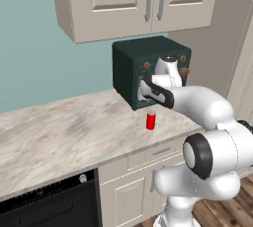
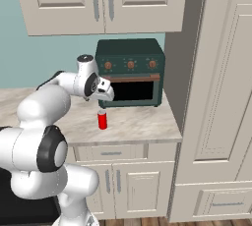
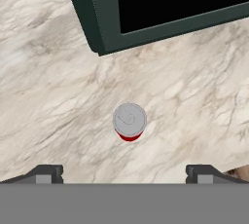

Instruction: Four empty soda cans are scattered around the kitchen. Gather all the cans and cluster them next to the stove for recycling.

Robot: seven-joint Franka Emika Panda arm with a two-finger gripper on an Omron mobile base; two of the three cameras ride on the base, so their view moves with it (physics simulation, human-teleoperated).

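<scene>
The pincer is hanging wide open and empty above the red can on the tabletop — if it is descending off-centre, one finger is probably tipping the can.

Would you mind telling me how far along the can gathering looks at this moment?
Nothing looks gathered yet. One red soda can stands upright on the marble counter in front of the dark green toaster oven. In hand: the gripper hovers above the can, fingers spread wide, holding nothing. Left: grasping this can and carrying it to the stove.
</scene>
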